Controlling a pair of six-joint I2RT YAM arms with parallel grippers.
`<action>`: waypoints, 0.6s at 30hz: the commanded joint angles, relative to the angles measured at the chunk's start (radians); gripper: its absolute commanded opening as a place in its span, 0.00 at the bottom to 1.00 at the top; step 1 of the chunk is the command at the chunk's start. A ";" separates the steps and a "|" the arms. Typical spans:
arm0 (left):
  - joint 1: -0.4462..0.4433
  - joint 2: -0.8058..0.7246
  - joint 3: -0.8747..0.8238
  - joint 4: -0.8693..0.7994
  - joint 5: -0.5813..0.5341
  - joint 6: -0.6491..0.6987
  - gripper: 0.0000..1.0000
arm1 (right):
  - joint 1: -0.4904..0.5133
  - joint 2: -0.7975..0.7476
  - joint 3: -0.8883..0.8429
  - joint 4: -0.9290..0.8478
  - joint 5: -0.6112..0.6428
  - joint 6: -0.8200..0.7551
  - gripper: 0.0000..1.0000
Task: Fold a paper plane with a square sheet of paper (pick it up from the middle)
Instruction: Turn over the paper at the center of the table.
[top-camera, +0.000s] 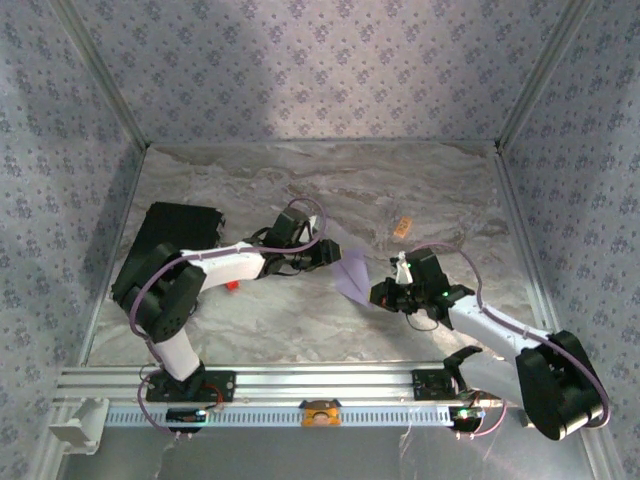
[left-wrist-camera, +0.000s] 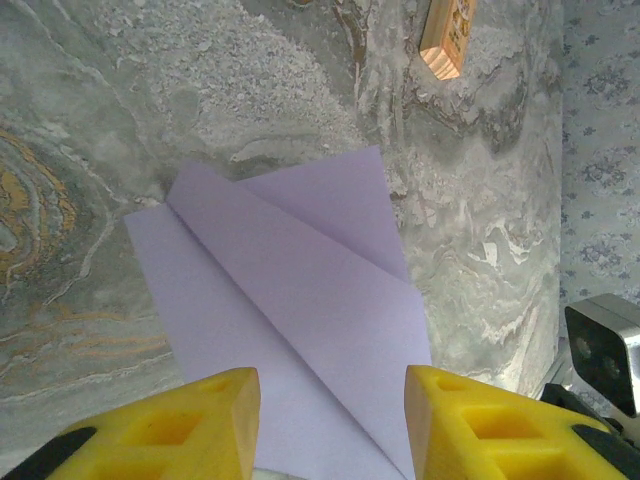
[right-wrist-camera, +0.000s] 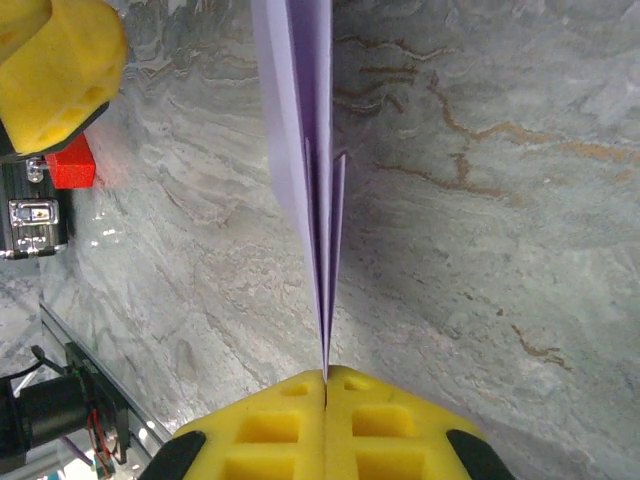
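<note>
Clamped edge-on in closed right hand (right-wrist-camera: 327, 378): paper plane (right-wrist-camera: 297, 100), gripped end hidden. Seen past open left hand (left-wrist-camera: 332, 390); near edge cut off.

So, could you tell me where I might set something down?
Bare table: along the back wall, behind black case and tan block, and between the paper plane and the front rail. Mid-table is crowded: left gripper and right gripper meet at the plane.

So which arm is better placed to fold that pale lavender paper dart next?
Probably left: the left gripper stands open facing the pale lavender paper dart, while the right gripper is pinched shut holding it.
</note>
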 joint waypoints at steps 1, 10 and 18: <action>0.005 -0.055 -0.018 -0.012 -0.035 0.020 0.42 | 0.021 -0.029 0.052 -0.067 0.060 -0.053 0.06; 0.016 -0.148 -0.074 -0.010 -0.096 0.004 0.44 | 0.078 -0.051 0.134 -0.190 0.204 -0.015 0.06; 0.019 -0.224 -0.123 -0.023 -0.095 -0.028 0.46 | 0.132 -0.076 0.244 -0.409 0.334 0.132 0.04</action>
